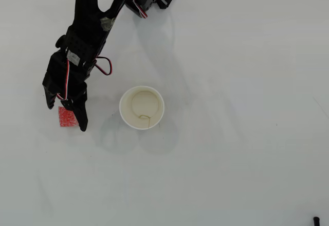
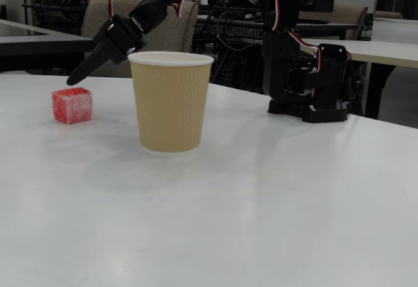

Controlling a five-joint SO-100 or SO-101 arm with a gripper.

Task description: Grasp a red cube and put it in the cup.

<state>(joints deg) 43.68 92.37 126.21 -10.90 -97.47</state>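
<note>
The black pincer (image 1: 66, 114) hangs over the white table (image 1: 231, 159), just above the red cube (image 1: 67, 117). In the overhead view one long finger (image 1: 81, 117) points down the picture along the right side of the cube, and a shorter black part sits up and to the left of the cube. The cube peeks out between them. The fingers are spread wide apart.

In the fixed view the pincer (image 2: 75, 78) is up in the air, with its tip pointing down and to the left. It is higher than the red cube (image 2: 72, 105) and is not touching it there. The cube sits flat on the table (image 2: 228, 235). It is red with little white specks.

The cup (image 1: 142, 107) stands to the right of the cube in both views, close by but not touching. In the fixed view the cup (image 2: 170, 102) is tan with wavy sides and a white rim, and it stands upright. From above, its inside looks cream.

The arm's black base (image 2: 307, 71) stands on the far side of the table, with red and white wires on it.
</note>
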